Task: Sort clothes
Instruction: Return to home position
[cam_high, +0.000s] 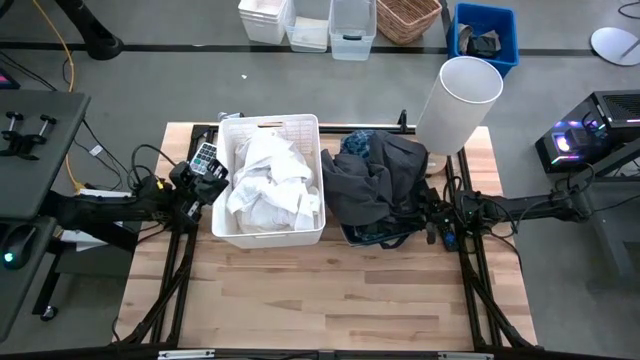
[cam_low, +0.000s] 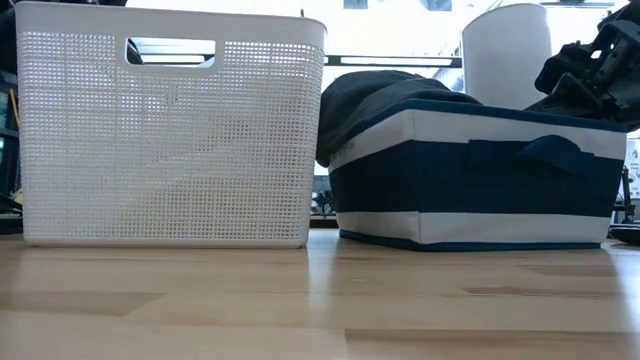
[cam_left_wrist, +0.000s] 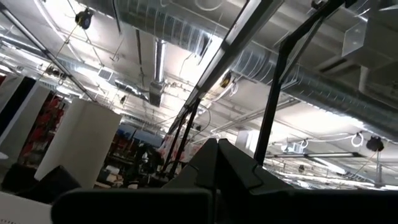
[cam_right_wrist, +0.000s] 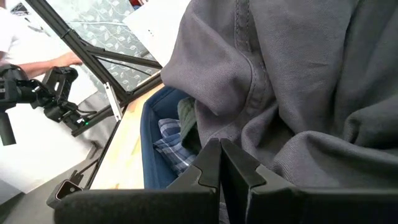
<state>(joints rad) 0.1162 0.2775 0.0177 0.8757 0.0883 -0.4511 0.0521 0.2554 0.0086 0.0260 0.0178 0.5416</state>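
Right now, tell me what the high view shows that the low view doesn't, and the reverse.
Only high view: white clothes filling the white bin, the left gripper beside it. Only low view: the white bin's handle slot, the blue bin's white bands. Both: the bins side by side, the dark grey garment heaped over the blue bin, the right gripper beside it.

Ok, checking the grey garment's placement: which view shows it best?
High view: it shows the whole grey garment, heaped. Low view shows only a fold over the blue bin; right wrist, a close-up; left wrist, nothing.
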